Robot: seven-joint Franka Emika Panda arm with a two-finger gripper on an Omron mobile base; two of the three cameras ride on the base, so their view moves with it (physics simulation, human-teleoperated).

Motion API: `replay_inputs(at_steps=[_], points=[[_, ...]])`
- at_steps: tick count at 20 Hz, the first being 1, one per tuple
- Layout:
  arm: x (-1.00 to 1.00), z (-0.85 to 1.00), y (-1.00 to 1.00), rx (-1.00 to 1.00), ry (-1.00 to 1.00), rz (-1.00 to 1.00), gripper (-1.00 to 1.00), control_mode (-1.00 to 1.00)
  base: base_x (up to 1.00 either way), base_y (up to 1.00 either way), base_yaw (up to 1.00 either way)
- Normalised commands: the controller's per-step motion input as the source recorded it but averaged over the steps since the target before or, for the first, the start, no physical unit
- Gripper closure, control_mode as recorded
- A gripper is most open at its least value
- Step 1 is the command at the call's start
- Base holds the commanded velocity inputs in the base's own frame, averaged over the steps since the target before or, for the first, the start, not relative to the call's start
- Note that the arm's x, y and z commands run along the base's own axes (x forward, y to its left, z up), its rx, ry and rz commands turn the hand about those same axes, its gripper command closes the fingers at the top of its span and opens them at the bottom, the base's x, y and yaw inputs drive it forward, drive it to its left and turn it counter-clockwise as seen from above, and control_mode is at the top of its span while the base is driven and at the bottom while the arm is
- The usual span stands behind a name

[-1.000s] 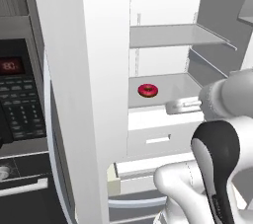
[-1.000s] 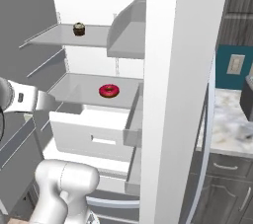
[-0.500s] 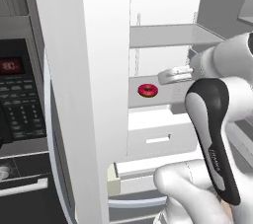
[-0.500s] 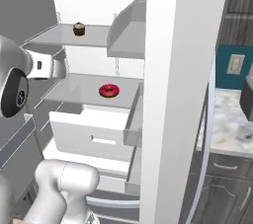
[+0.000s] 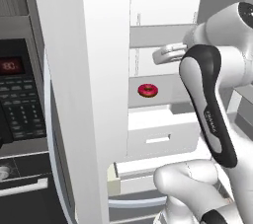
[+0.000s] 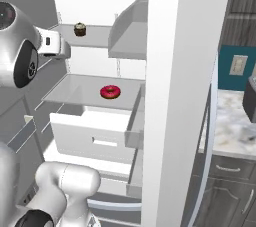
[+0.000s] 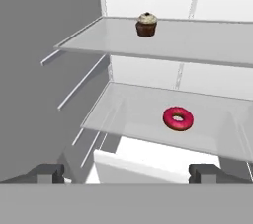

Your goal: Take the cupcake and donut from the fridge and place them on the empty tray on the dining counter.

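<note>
The fridge [image 6: 185, 96] stands open, showing its white interior. A dark brown cupcake [image 7: 147, 24] with a tan top sits on the upper glass shelf, also seen as the cupcake [image 6: 80, 29] from the right. A red-pink glazed donut [image 7: 178, 118] lies on the shelf below, the same donut [image 5: 147, 90] [image 6: 110, 91] in both base views. My gripper [image 7: 127, 173] is open and empty, in front of the shelves and apart from both treats. From the sides the gripper [image 5: 159, 57] [image 6: 64, 48] hangs at about upper-shelf height. The tray and dining counter are out of view.
A white drawer [image 6: 95, 133] is pulled out under the donut's shelf. The open fridge door [image 5: 84, 94] stands close on the left, with a black oven panel [image 5: 20, 94] beyond it. A marbled counter [image 6: 235, 126] lies to the right of the other door.
The arm has lifted and the gripper has risen from the lower shelf's level to about the upper shelf's height. Cupcake and donut have not moved. The jaws stay open.
</note>
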Motion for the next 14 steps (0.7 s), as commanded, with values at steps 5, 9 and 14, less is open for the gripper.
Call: replay_inputs(at_steps=[5, 9, 14], points=[[0.60, 0.00, 0.00, 0.00, -0.02, 0.08, -1.00, -1.00, 0.00, 0.00, 0.00], [0.57, 0.00, 0.00, -0.02, 0.00, 0.00, -1.00, -1.00, 0.00, 0.00, 0.00], [0.55, 0.00, 0.01, -0.05, 0.00, 0.00, -1.00, -1.00, 0.00, 0.00, 0.00]])
